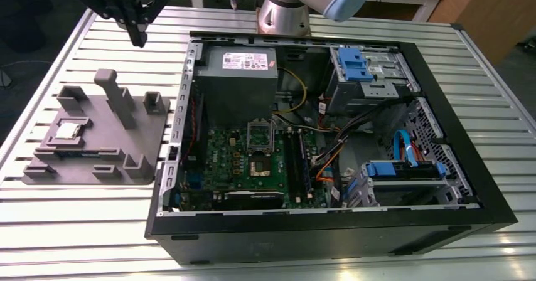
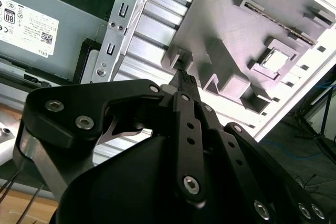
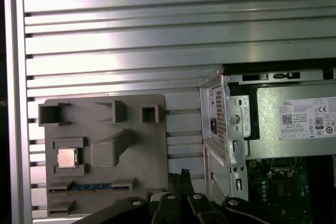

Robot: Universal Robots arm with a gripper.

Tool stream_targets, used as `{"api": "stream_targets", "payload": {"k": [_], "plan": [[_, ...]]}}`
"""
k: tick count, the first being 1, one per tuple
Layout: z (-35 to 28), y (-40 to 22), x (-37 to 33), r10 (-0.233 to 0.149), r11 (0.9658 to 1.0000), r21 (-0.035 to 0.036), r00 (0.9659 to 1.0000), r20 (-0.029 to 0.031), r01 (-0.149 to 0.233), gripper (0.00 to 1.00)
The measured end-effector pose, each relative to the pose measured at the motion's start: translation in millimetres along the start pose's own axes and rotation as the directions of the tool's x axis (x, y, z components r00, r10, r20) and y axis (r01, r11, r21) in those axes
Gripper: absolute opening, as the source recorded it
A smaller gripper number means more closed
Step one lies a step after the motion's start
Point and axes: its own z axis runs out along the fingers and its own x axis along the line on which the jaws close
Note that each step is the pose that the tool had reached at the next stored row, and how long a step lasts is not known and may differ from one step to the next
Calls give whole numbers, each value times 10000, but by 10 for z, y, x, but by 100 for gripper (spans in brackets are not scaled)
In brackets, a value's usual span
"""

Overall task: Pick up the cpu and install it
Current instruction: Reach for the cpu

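The claw (image 1: 138, 41) is pinched shut with nothing in it. The square cpu (image 1: 67, 131) lies flat, shiny side up, in the grey plate (image 1: 144, 144), well apart from the claw.

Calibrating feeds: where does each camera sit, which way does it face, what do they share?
Exterior view: off the arm, high, looking down on computer case, fixture plate; arm, gripper show.
First wrist view: wrist-mounted, facing down onto the plate; gripper shows.
Second wrist view: wrist-mounted, looking along the gripper toward the plate.
Shared: cpu on the plate.
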Motion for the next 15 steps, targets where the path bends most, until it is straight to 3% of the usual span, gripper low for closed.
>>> {"api": "stream_targets", "payload": {"k": [15], "plan": [[1,-4,48,0,10000,0,10000,0,0,10]]}}
